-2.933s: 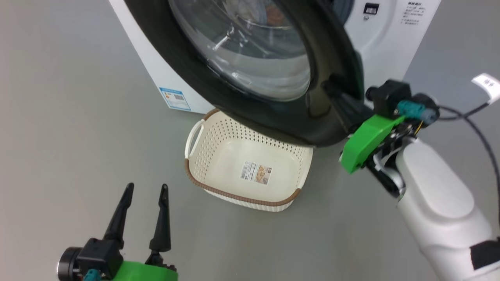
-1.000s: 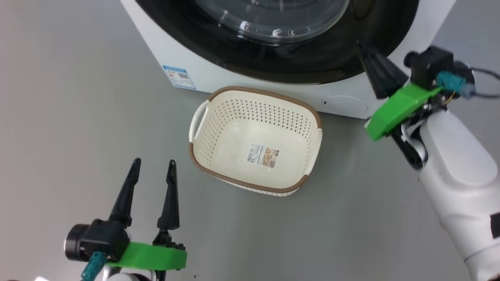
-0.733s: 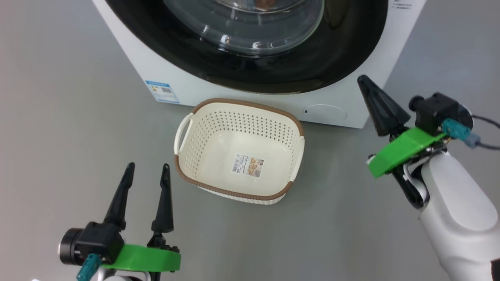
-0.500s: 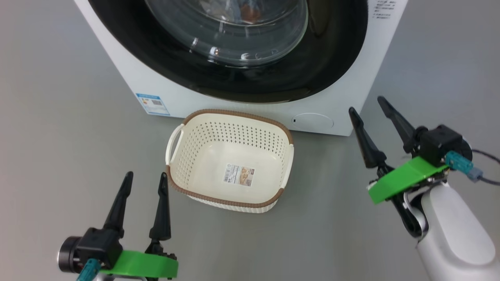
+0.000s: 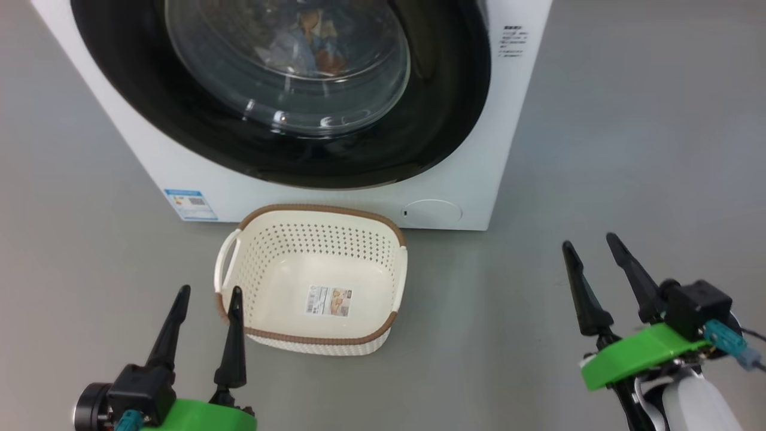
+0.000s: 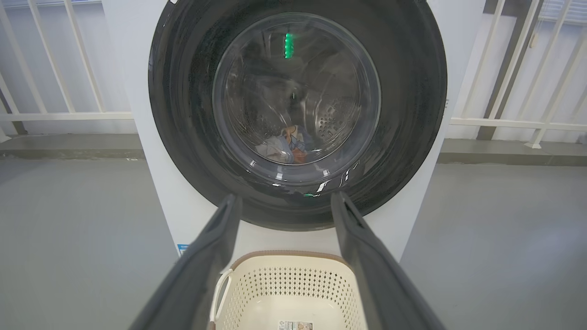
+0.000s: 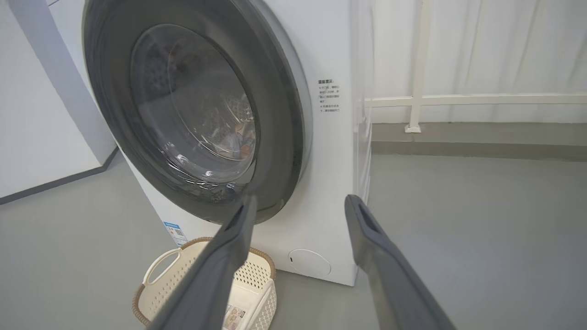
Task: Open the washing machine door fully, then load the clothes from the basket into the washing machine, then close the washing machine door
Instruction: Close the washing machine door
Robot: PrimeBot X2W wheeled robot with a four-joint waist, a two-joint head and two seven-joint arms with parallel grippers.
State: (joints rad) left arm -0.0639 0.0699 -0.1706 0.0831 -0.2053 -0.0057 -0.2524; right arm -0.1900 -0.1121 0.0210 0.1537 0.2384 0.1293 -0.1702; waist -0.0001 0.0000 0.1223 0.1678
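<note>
1. The washing machine (image 5: 335, 197) takes up the upper left and centre of the head view. The washing machine door (image 5: 287, 66) lies shut and flush against its front.
2. The clothes (image 5: 311, 48) show through the door's glass, inside the drum.
3. The basket (image 5: 317, 209) sits on the grey floor (image 5: 598, 120) at lower centre, just below the machine. It holds nothing but a label sticker (image 5: 328, 300) on its bottom.
4. The left gripper (image 5: 209, 290) is at the lower left with its fingers spread and nothing between them. One fingertip overlaps the basket's left rim in the picture, and I cannot tell whether it touches.
5. The right gripper (image 5: 588, 240) is at the lower right, well apart from the basket. Its fingers are spread and empty.
6. A blue sticker (image 5: 191, 205) and a round cap (image 5: 431, 212) sit low on the machine's front.
</note>
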